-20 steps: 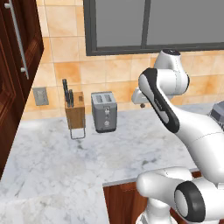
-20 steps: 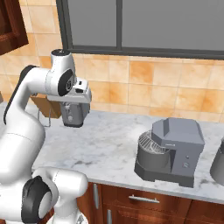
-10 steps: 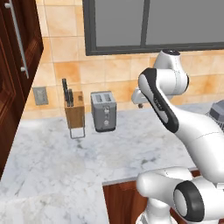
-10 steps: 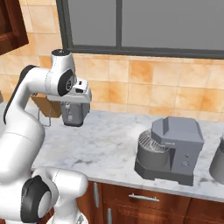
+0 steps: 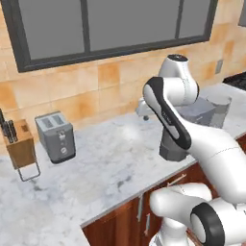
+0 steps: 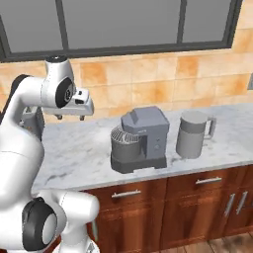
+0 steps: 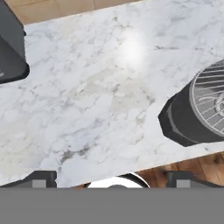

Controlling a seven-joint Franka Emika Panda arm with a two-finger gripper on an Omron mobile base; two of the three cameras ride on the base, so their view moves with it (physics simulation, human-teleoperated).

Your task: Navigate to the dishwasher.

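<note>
- gripper (image 7: pixel 112 181): fingertips sit at the bottom left and bottom right of the hand view, wide apart, with nothing between them. the hand hangs above the marble counter (image 7: pixel 100 87).
- in the right base view the gripper (image 6: pixel 81 105) is at the left centre of the frame, above the counter (image 6: pixel 89 148) and in front of the tiled wall (image 6: pixel 148 84).
- mixer (image 6: pixel 140 140): dark grey, at the centre of the right base view, standing on the counter. in the hand view its round grille (image 7: pixel 210 103) shows at the right edge.
- pitcher (image 6: pixel 194 133): grey, with a handle, just right of the mixer in the right base view.
- toaster (image 5: pixel 55 137): grey, at the left centre of the left base view, near the wall.
- knife block (image 5: pixel 18 144): wooden, at the left edge of the left base view, just left of the toaster.
- window (image 5: pixel 110 26): dark frame, across the top of the left base view.
- cabinets (image 6: pixel 197 202): brown wood fronts with bar handles, under the counter along the bottom of the right base view.
- dishwasher: cannot tell where it is from these views.
</note>
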